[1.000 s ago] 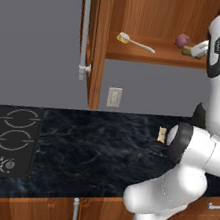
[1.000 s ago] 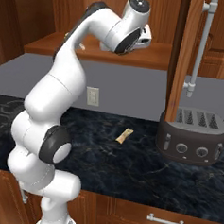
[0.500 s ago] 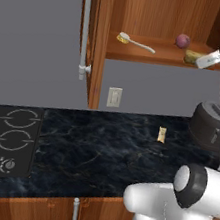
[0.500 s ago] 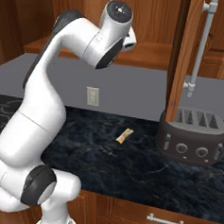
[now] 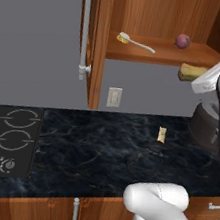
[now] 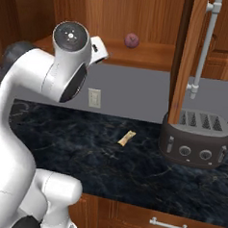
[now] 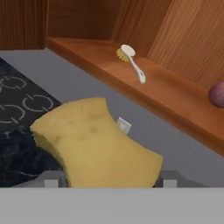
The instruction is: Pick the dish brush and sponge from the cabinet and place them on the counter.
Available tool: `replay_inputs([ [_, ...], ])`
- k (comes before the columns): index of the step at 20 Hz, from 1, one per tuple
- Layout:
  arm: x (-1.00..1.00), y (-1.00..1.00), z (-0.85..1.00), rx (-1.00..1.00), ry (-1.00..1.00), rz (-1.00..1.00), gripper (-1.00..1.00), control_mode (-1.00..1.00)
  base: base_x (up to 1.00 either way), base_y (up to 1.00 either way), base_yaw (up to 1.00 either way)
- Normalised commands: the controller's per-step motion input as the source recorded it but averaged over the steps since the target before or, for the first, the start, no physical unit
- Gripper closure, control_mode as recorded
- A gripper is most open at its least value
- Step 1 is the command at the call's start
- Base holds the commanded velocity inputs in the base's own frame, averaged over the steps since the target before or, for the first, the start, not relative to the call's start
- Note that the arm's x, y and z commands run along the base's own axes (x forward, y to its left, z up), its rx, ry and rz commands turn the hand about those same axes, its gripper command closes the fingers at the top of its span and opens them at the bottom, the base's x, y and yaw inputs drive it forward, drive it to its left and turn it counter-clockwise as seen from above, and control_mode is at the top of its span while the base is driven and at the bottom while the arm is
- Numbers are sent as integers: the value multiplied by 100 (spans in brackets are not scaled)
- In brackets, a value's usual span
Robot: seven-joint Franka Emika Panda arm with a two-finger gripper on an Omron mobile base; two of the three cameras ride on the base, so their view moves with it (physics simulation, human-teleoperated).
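We see a matt, porous yellow sponge, a reddish-brown grained wood cabinet with a metal bar handle, and a glossy black veined stone counter.

Wide bare stretch of the counter across the middle of the left base view, broken only by a small tan piece right of centre. Blocked at far right by the toaster, at lower left by the stovetop. On the cabinet shelf, upper centre: dish brush at left, purple ball at right, open wood between them. Open door standing out at upper left. Sponge close before the hand camera, covering the lower centre.
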Motion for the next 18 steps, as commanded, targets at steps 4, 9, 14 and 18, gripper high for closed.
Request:
replay_inputs([
  [4,-100,15,-8,-11,-1,4,100,-100,0,0,0],
  [9,-96,7,-9,-12,0,4,100,-100,0,0,0],
  [14,-48,14,-18,-9,4,2,100,-100,0,0,0],
  [18,4,25,-38,-2,11,0,100,-100,0,0,0],
])
